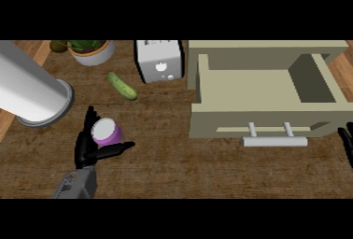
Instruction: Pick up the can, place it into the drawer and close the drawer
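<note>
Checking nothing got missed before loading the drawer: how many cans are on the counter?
1. The purple can stands on the counter left of the open drawer, with the left hand curled around it. Its lower part is hidden by the hand.

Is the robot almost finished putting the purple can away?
Not yet. The drawer already stands open. The left robot hand has its fingers around the purple can, which sits on the counter. Left: carry the can into the drawer, then push it shut. The right robot hand rests at the right edge.
</note>
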Controlling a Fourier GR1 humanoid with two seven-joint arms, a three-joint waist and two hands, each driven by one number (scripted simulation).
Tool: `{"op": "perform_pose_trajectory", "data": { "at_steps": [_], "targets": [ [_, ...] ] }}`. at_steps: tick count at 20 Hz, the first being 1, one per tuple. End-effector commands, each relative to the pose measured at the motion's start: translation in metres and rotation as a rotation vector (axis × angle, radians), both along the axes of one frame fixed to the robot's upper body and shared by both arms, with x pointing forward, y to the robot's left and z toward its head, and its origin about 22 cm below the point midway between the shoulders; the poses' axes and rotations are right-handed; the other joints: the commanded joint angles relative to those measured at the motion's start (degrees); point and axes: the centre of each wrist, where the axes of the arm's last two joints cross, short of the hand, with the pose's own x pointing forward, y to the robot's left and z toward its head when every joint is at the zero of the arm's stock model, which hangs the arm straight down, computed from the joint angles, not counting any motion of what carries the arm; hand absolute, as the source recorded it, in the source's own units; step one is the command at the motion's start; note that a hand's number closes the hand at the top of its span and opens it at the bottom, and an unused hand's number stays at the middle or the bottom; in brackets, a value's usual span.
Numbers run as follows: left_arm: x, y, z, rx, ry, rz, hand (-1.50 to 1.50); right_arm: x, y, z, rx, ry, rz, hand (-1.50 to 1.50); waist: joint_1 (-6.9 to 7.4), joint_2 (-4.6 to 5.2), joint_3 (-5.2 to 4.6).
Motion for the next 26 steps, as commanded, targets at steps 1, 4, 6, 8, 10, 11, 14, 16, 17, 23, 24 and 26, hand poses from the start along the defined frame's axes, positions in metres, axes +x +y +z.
{"op": "perform_pose_trajectory", "data": {
  "at_steps": [1,4,6,8,10,11,14,16,17,23,24,26],
  "targets": [
    [0.003,-0.014,-0.005,-0.005,-0.012,-0.037,-1.50,0.000,-0.004,-0.008,0.011,-0.011,0.013,-1.50,0.07,-0.02,0.01],
    [0.018,-0.018,-0.001,-0.018,-0.030,-0.037,-1.50,-0.004,-0.002,0.009,0.001,-0.010,-0.009,-1.50,-0.10,0.03,-0.01],
    [0.014,-0.012,0.002,-0.024,-0.029,-0.038,1.50,0.007,0.002,0.024,0.027,-0.019,-0.012,-1.50,0.09,0.01,-0.01],
    [0.023,-0.018,0.003,-0.018,-0.049,-0.054,1.50,0.007,0.011,-0.007,0.021,-0.010,-0.014,-1.50,-0.04,0.04,0.00],
    [0.035,-0.030,0.025,-0.055,-0.072,-0.070,1.50,0.004,-0.003,0.001,0.007,-0.015,-0.010,-1.50,0.14,-0.04,0.02],
    [0.017,-0.017,0.006,-0.084,-0.084,-0.072,1.50,0.012,0.002,-0.001,0.024,-0.006,-0.003,-1.50,0.20,0.00,0.00],
    [0.028,-0.023,0.025,-0.118,-0.069,-0.102,1.50,-0.024,-0.001,0.002,0.020,0.003,-0.009,-1.50,0.00,-0.10,0.01],
    [0.020,-0.028,0.014,-0.109,-0.085,-0.088,1.50,0.014,-0.005,0.007,0.014,-0.017,-0.012,-1.50,0.23,-0.01,0.00],
    [0.028,0.005,0.039,-0.085,-0.104,-0.084,1.50,-0.009,-0.012,0.004,0.025,-0.011,0.005,-1.50,0.24,-0.10,0.02],
    [0.030,0.024,0.059,-0.086,-0.119,-0.124,1.50,-0.008,-0.004,0.004,0.023,-0.015,-0.006,-1.50,0.26,-0.09,0.02],
    [0.020,0.019,0.058,-0.087,-0.129,-0.141,1.50,-0.012,0.012,0.016,0.036,-0.017,-0.022,-1.50,0.35,-0.13,0.02],
    [0.030,0.020,0.063,-0.105,-0.160,-0.152,1.50,-0.022,0.005,0.010,0.024,-0.020,0.000,-1.50,0.06,-0.08,0.01]
  ]
}}
